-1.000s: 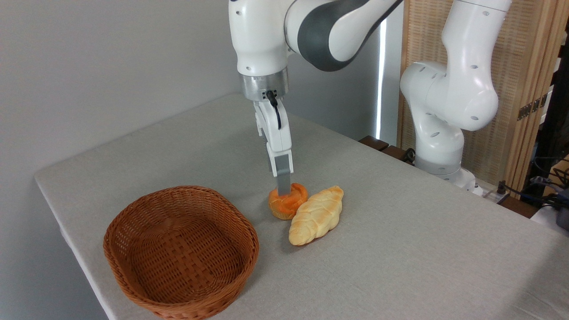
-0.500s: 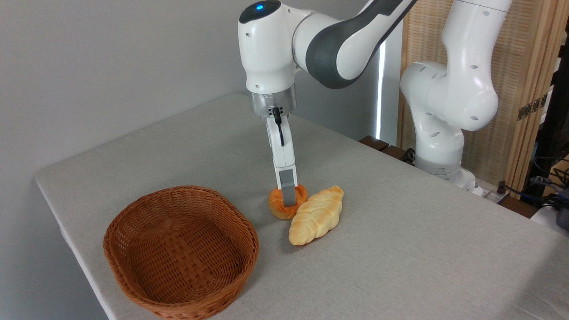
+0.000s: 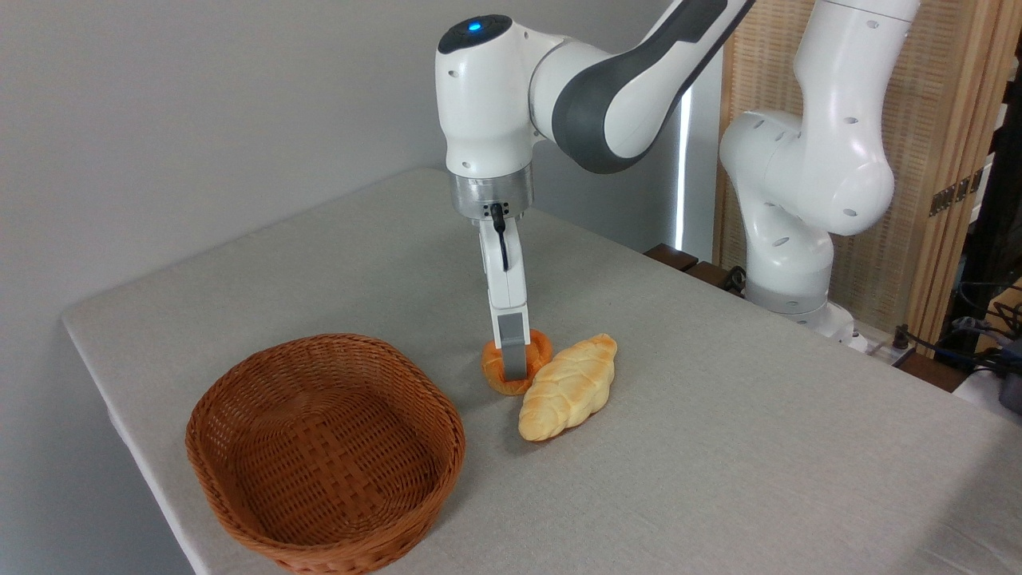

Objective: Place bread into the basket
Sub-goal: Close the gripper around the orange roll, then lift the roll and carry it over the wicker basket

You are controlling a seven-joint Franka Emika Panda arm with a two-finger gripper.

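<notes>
Gripper (image 3: pixel 515 369) has dropped lower over the bread (image 3: pixel 516 363), near finger across its front; grip state unclear. Basket (image 3: pixel 323 451) empty, lift pending.

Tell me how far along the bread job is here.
Early. The basket holds nothing. The claw is down over the bun, which sits on the table touching the loaf; whether it is gripped is unclear. Lifting and dropping into the basket remain.
</notes>
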